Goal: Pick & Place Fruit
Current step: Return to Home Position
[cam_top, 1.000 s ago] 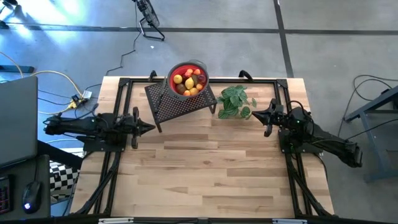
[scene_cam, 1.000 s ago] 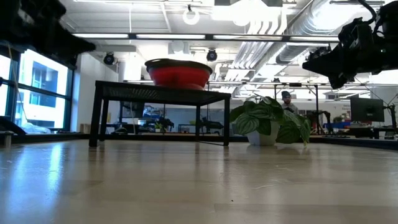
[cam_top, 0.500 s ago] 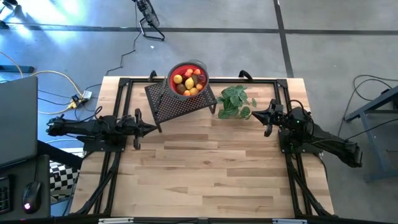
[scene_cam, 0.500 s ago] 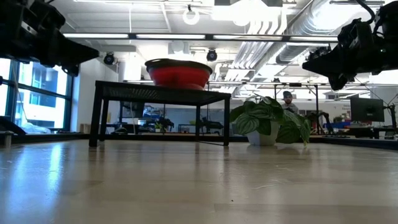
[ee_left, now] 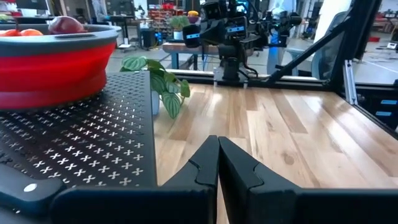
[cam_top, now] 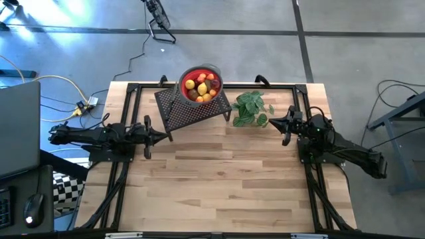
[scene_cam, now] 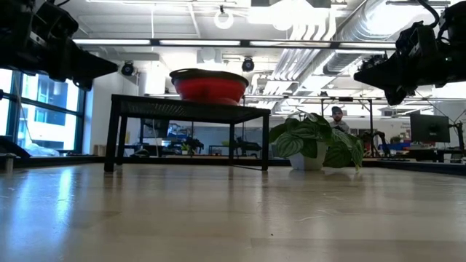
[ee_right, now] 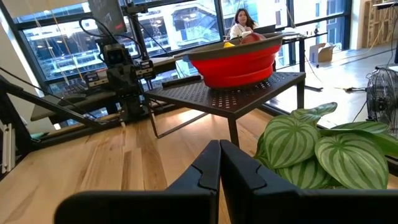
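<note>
Left gripper: my left gripper (ee_left: 218, 142) has its fingers pressed together with nothing between them. It hangs over the table's left side, tips just beside the black shelf (cam_top: 192, 113).
Right gripper: my right gripper (ee_right: 219, 145) is likewise closed and empty. It is on the right side, pointing at the plant (cam_top: 251, 108) from just beside it.
Fruit, place: all the fruit (cam_top: 200, 86) I can see lies heaped in the red basket (cam_top: 180, 85) on top of the shelf. I see none on the table (cam_top: 226, 179).
Fruit, handling: the pieces look small, light, smooth and rounded, so I judge them hard toys that would roll or squirt out of a pinch. I would take 1 at a time across its widest part, from above, with a gentle close.
Hidden: the top layer covers whatever lies beneath it, so I cannot count the pieces. From table height the basket wall hides the fruit entirely.
Cut off: my left wrist view catches only a few pieces above the rim. A dark handle (ee_left: 25, 190) with a pale rivet lies on the shelf there, clipped by the edge, and I cannot tell what it belongs to.
Beyond: a person (ee_right: 241, 22) shows behind the basket in the room.
</note>
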Controlling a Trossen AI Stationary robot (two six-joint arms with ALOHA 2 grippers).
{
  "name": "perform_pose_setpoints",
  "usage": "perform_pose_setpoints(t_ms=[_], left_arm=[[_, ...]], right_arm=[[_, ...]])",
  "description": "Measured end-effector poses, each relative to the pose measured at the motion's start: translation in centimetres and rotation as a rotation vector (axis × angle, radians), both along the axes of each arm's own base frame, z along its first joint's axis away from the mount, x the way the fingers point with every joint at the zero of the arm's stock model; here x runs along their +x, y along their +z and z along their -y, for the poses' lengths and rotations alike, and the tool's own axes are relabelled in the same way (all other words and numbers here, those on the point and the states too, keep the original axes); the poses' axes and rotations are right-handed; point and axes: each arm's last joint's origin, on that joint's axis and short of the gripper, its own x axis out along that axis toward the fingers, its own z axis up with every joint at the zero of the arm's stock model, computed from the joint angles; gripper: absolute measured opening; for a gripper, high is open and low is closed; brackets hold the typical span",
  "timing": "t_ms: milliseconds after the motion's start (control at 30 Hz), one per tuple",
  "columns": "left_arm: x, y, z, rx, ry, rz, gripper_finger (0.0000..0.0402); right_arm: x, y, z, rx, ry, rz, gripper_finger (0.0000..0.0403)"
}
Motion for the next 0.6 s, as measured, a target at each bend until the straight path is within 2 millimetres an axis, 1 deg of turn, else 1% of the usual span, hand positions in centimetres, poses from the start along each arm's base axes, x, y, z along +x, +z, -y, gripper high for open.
perform_pose_setpoints(t_ms=[600], left_arm=[[0.02,0.02,0.01,-0.001,-0.005,0.009,0.0003]], right_arm=[[0.00,0.03,0.00,-0.002,0.000,0.002,0.0002]])
